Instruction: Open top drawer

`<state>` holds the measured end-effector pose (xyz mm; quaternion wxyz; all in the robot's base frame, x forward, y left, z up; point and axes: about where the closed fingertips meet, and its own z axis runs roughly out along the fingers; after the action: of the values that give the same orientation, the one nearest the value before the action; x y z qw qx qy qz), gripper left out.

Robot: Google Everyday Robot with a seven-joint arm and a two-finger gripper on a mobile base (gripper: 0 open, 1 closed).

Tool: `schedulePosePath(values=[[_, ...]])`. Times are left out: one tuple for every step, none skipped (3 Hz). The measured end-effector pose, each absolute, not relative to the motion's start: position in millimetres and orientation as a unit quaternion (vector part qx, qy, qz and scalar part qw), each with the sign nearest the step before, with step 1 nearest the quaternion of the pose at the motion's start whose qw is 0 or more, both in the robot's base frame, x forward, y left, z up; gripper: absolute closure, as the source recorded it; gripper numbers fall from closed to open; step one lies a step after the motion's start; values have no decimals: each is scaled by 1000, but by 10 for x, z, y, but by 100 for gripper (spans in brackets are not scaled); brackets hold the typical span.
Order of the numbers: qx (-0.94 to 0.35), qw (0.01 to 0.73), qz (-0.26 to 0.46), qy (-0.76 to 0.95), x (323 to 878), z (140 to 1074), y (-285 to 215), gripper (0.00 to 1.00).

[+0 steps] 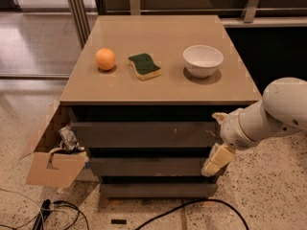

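One handleless dark grey top drawer [144, 134], shut under the tan cabinet top [158, 87], looks rigid, free-sliding and slick-faced, so hook its upper lip at the right end, where the cream-fingered gripper [213, 143] hangs spread.

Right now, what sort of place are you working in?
Probably an office or lab test area, not a home: speckled terrazzo floor, loose cables, a cardboard box beside the drawer cabinet. The gripper hangs by the top drawer's right end.
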<state>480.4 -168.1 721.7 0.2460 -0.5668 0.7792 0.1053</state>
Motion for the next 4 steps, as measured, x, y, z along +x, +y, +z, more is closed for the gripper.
schedulePosePath(values=[[-567, 247, 106, 779, 4812, 7209, -1668, 0], [-575, 264, 120, 765, 4971, 7048, -1401, 0], [-573, 282, 153, 754, 5165, 6769, -1097, 0], [-569, 307, 167, 745, 5472, 6498, -834, 0]])
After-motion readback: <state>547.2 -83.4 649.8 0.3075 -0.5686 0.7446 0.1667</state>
